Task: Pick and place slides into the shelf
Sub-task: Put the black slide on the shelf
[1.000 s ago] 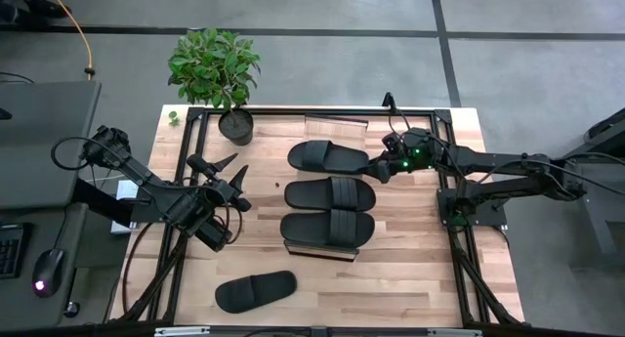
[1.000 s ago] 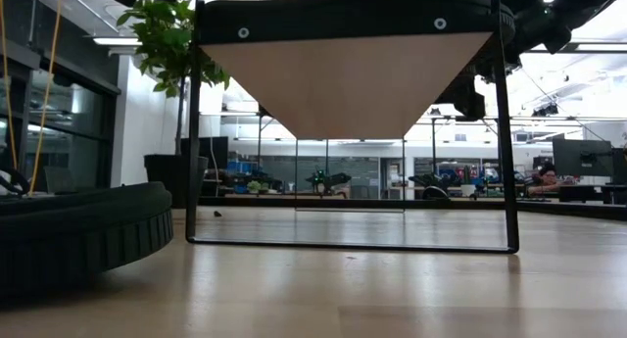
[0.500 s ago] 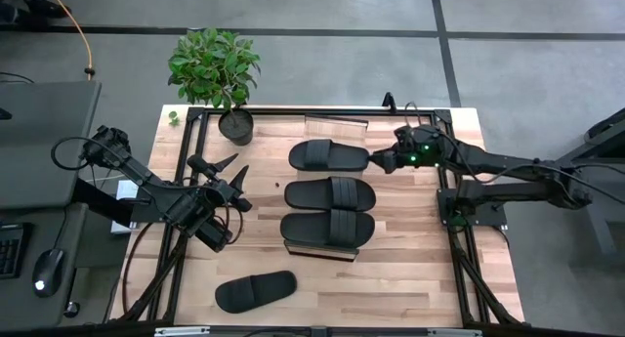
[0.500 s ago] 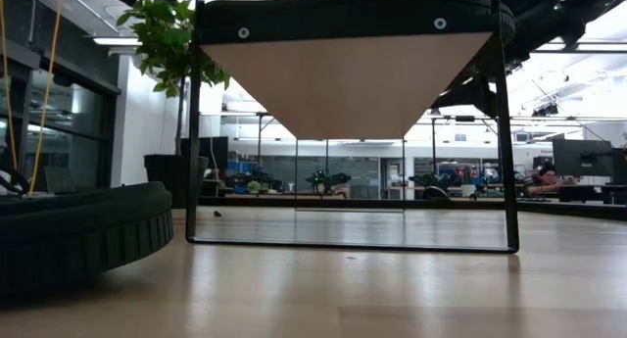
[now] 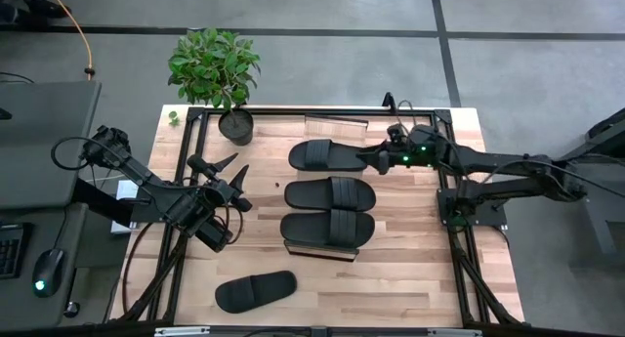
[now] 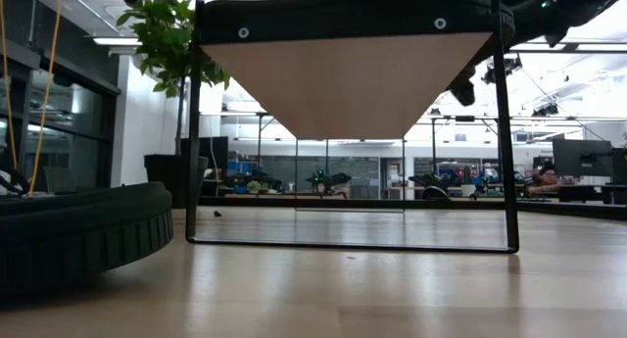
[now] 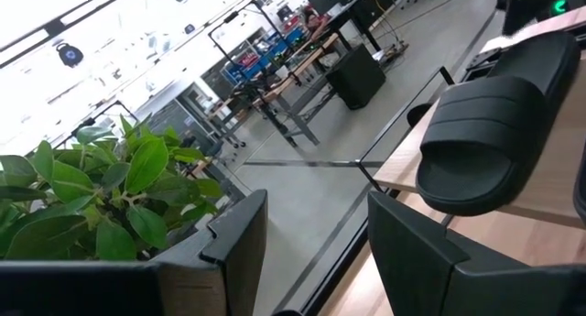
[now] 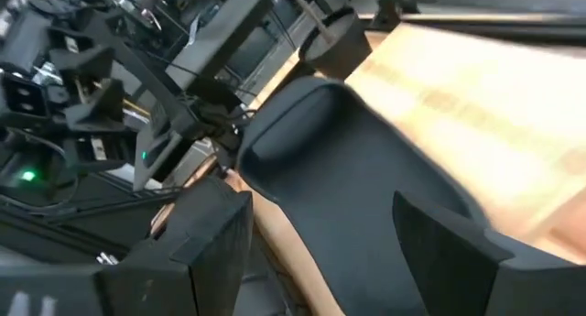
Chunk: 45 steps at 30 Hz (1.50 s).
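Three black ribbed-strap slide sandals are lying side by side on the long narrow light-wood shelf w/ dark metal frame, which is standing mid-table on the pale wooden tabletop, running from the far edge toward the near edge. The far slide is sitting nearest the table's far edge, the middle slide next to it, and the near slide by the shelf's near end; the middle and near ones are just beside each other, possibly touching. A fourth black slide sandal is lying flat on the tabletop near the near-left corner, well apart from the shelf. The right gripper is hanging at the right end of the far slide, fingers spread wide w/ the sole showing between them in the right wrist view; can't tell whether they are touching it. The left gripper is hovering over the table's left side, well apart from the shelf, fingers parted and grasping nothing. A green leafy plant in a dark round pot is standing by the far-left corner.
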Each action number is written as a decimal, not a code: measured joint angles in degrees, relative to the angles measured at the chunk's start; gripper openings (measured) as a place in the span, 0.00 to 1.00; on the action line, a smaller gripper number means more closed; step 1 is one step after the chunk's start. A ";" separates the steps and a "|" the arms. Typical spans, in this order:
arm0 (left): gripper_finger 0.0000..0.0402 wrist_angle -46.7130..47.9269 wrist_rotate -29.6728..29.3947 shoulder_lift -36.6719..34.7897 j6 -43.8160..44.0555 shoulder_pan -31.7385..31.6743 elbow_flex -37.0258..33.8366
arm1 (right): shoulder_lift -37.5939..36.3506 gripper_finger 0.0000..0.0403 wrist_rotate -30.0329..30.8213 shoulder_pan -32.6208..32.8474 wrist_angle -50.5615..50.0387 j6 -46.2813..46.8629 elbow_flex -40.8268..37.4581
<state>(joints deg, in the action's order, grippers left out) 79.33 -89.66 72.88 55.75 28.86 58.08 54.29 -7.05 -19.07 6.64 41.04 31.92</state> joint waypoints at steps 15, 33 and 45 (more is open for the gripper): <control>0.43 -0.15 -0.36 0.00 0.02 0.00 0.00 | 15.05 0.63 -6.51 1.46 13.15 0.38 4.13; 0.43 -0.19 -0.37 0.00 0.02 0.00 0.00 | 32.85 0.63 -3.84 3.19 -17.78 -10.30 33.53; 0.43 -0.21 -0.36 0.02 0.02 0.02 0.00 | 35.77 0.63 -6.02 7.33 -18.23 -7.99 36.33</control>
<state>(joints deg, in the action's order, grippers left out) 79.11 -90.02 72.90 55.77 28.88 58.08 90.06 -13.07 -11.74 -11.59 33.05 68.25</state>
